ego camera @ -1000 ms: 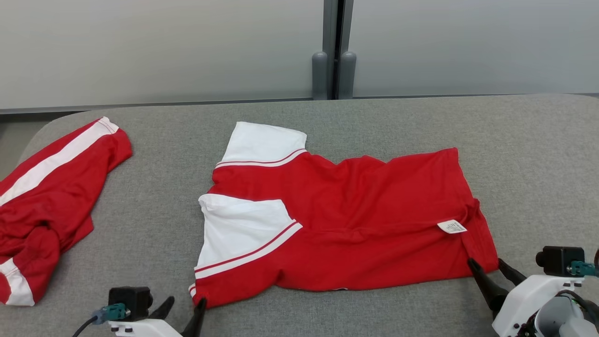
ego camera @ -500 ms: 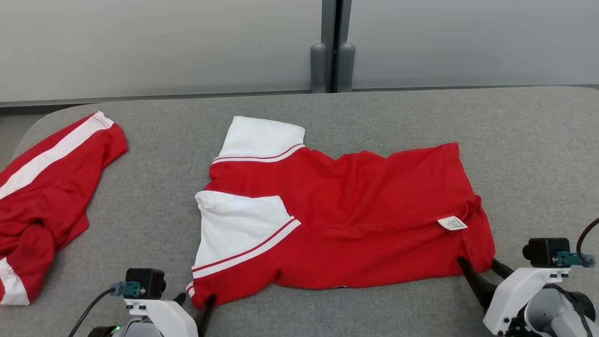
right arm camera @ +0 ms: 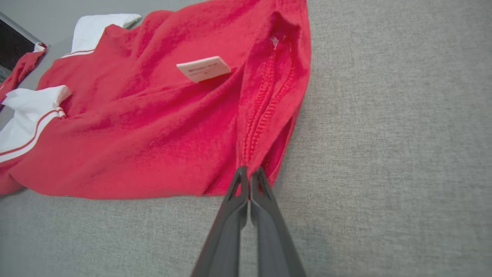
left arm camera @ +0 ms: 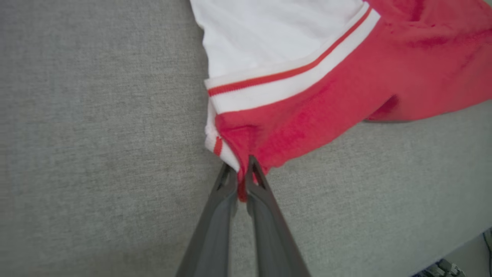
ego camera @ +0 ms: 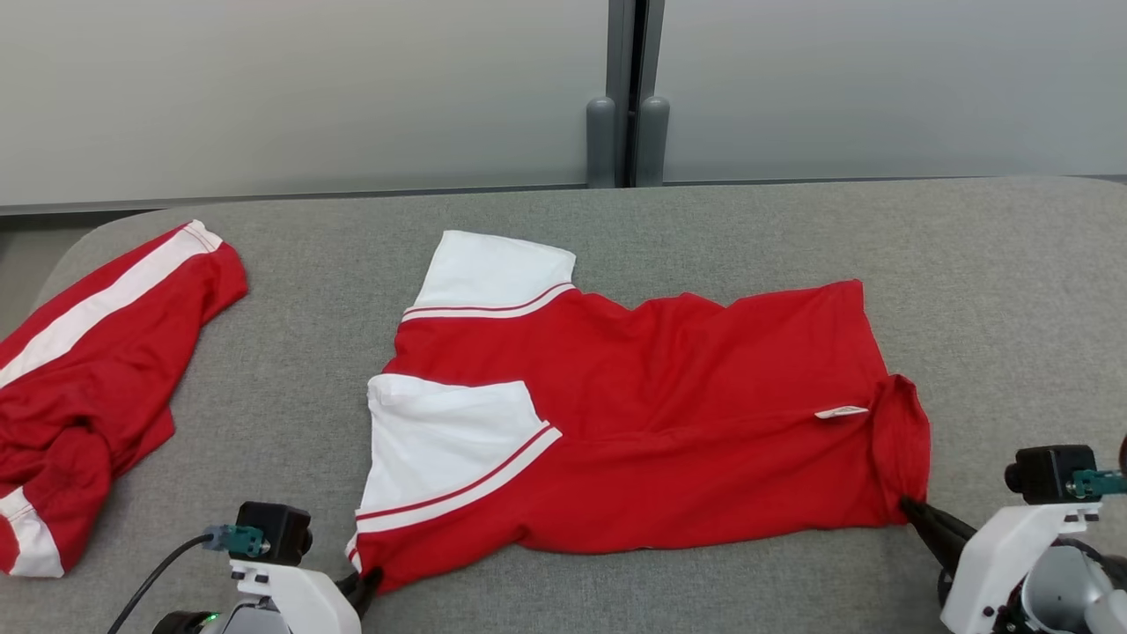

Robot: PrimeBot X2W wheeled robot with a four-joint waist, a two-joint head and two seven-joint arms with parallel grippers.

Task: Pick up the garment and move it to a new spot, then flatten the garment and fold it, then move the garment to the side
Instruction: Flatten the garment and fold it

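A red garment (ego camera: pixel 651 414) with white sleeves lies spread across the middle of the grey padded table (ego camera: pixel 563 220), a white label turned up near its right end. My left gripper (ego camera: pixel 368 581) is shut on its near-left corner, and the left wrist view shows red cloth (left arm camera: pixel 292 115) pinched between the two dark fingers of that gripper (left arm camera: pixel 241 167). My right gripper (ego camera: pixel 911 509) is shut on the near-right hem corner; in the right wrist view the seamed hem of the garment (right arm camera: pixel 153 127) runs into the closed tips of the gripper (right arm camera: pixel 249 173).
A second red and white garment (ego camera: pixel 97 370) lies bunched at the table's left edge. Behind the table stands a pale wall with a grey post (ego camera: pixel 627 132). Bare grey surface stretches to the right of the shirt and along the front edge.
Both grippers have closed on the garment's near corners, having stood open at them before. The right hem corner is now gathered and the label has tipped on edge.
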